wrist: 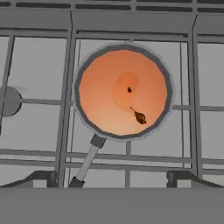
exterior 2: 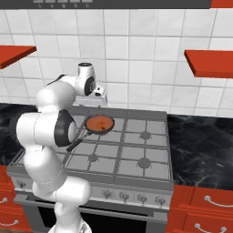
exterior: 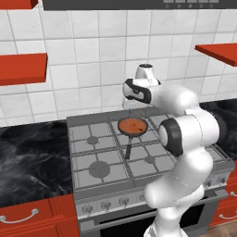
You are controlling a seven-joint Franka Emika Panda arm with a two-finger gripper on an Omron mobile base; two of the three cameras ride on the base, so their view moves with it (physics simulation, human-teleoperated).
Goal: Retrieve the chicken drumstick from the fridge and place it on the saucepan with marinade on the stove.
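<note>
The saucepan [wrist: 162, 74] sits on the stove's [exterior: 99, 152] back middle grate, its long handle [wrist: 87, 159] pointing toward the front. Orange-red marinade [wrist: 100, 100] fills it. The chicken drumstick [wrist: 139, 117] lies in the marinade, mostly sunk; a small dark brown bit and a paler patch show right of the pan's centre. My gripper [wrist: 111, 179] hangs open straight above the pan, clear of it, with nothing between its fingertips [wrist: 43, 177]. The pan also shows under my hand in the left base view [exterior: 133, 126] and the right base view [exterior 2: 99, 124]. The fridge is out of view.
Black marble counters [exterior: 32, 157] flank the stove on both sides. Red wall shelves [exterior: 23, 67] [exterior 2: 209, 61] hang left and right above counter height. A row of knobs [exterior 2: 132, 196] lines the stove front, with red drawers [exterior 2: 205, 209] beside it. A tiled wall stands close behind.
</note>
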